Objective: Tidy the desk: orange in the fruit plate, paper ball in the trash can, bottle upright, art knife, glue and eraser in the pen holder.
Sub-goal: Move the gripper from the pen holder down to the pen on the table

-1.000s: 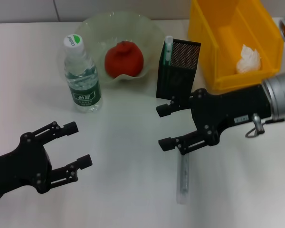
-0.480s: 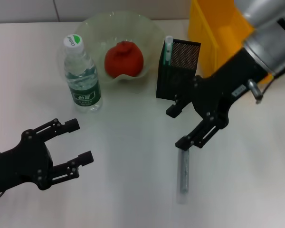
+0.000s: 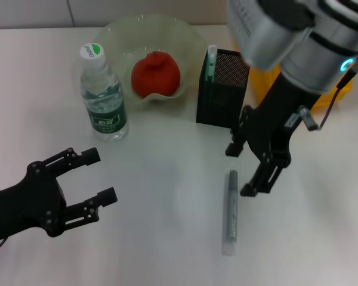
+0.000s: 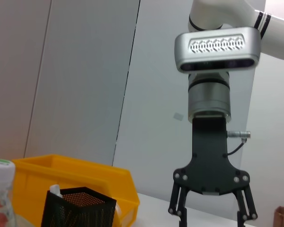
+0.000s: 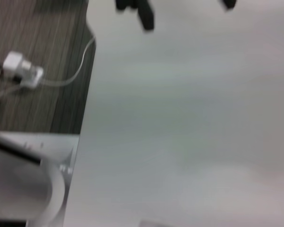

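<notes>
Now, art knife (image 3: pixel 230 212): we see a grey stick lying flat on the white desk (image 3: pixel 161 238).
Right gripper (image 3: pixel 242 169): fingers spread, empty, just above the knife's far end, near the pen holder (image 3: pixel 221 95).
Orange (image 3: pixel 156 74): in the fruit plate (image 3: pixel 125 36).
Bottle (image 3: pixel 103 95): upright.
Left gripper (image 3: pixel 95 179): fingers apart, empty, near the desk's front.

Light: bright, even, from overhead.
Shadows: faint, soft beneath the bottle (image 3: pixel 102 95) and pen holder (image 3: pixel 221 89).
Glare: mild sheen on the desk (image 3: pixel 167 196).
Blur: right wrist view smeared throughout.
</notes>
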Controlling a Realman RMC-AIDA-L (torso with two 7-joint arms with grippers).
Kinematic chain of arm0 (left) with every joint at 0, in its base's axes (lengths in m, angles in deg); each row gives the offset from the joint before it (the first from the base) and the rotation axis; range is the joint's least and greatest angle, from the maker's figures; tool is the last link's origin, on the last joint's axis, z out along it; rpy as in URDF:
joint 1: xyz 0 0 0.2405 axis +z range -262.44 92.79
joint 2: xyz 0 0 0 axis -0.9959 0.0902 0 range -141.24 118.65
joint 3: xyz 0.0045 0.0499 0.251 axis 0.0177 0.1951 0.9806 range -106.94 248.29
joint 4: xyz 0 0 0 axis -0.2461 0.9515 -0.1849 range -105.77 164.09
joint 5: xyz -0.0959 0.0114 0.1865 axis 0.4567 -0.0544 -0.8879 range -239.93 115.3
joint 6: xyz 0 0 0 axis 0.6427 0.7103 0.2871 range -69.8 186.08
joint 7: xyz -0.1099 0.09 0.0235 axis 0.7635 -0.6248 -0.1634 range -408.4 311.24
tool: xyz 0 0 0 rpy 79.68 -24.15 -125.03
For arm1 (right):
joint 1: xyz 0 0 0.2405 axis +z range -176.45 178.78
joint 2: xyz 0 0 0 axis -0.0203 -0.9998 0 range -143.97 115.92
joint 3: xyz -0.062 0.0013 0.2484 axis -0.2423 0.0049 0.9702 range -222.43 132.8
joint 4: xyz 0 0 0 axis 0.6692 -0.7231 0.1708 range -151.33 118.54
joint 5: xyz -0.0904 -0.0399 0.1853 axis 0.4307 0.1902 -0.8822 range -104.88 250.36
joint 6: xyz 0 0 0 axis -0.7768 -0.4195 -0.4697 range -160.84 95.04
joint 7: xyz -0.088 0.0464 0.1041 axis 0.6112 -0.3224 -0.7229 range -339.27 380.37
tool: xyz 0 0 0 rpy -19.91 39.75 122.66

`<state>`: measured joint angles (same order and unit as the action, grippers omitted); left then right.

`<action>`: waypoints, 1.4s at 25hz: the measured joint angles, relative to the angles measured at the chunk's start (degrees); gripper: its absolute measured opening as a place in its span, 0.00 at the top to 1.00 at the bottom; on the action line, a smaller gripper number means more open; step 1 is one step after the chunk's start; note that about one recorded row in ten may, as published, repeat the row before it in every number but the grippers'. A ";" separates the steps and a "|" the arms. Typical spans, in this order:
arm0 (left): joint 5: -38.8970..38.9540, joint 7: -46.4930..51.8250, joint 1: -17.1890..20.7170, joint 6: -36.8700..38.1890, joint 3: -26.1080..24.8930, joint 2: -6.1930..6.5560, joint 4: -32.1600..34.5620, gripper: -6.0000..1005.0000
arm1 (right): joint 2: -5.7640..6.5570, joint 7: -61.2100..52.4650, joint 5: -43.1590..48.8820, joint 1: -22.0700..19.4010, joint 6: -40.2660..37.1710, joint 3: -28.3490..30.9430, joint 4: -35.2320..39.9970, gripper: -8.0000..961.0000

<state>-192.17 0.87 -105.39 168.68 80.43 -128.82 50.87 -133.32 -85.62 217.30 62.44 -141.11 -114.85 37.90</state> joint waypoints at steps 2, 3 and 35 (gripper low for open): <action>-0.07 0.10 0.00 0.02 0.05 0.01 0.00 0.20 | -0.13 -0.31 0.07 0.12 0.06 -1.79 -0.07 0.15; -0.12 0.10 0.00 0.02 0.07 0.01 0.00 0.20 | -0.20 -0.37 0.07 0.14 0.17 -2.48 -0.08 0.15; -0.23 1.34 -0.52 -0.97 0.62 -0.43 0.13 0.20 | -0.58 13.73 -4.84 2.84 4.23 -19.87 1.05 0.16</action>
<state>-192.40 2.21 -105.91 167.71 81.05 -129.24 51.00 -133.90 -71.90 212.46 65.28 -136.88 -134.72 38.94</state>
